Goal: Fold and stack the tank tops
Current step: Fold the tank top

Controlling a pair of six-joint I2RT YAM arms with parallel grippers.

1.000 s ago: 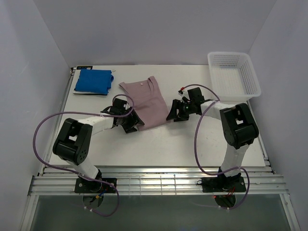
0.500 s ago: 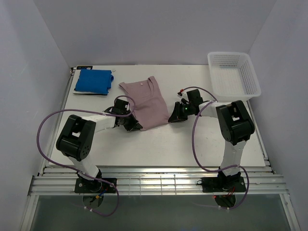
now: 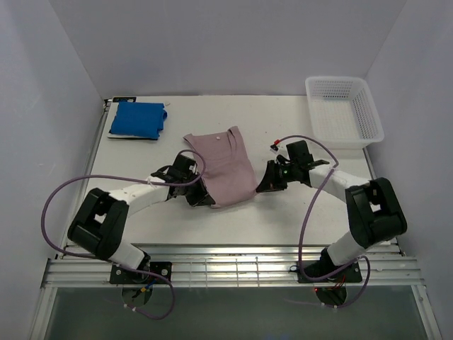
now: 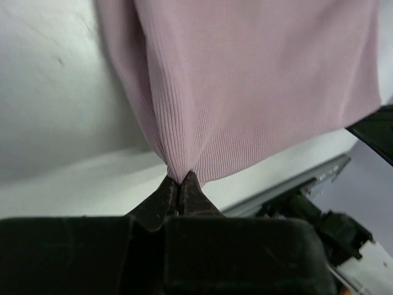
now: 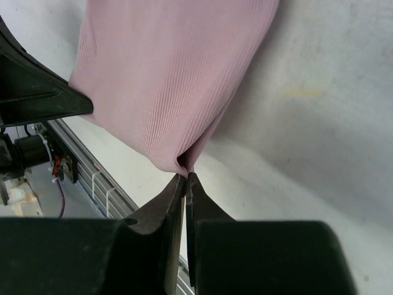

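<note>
Two tops in sight on the table (image 3: 241,227). The pink top (image 3: 223,166) lies mid-table, not yet fully folded, I judge. The blue top (image 3: 136,119) sits folded at the far left. I cannot make out the striped one. Left gripper (image 4: 180,184) and right gripper (image 5: 186,181) each pinch a near corner of the pink top. Final fold and stacking remain.

On the white table (image 3: 283,212), a folded blue tank top (image 3: 138,119) is laid far left, a pink-mauve tank top (image 3: 223,166) is partly lifted mid-table, and a lattice basket (image 3: 369,113) is set far right.
</note>
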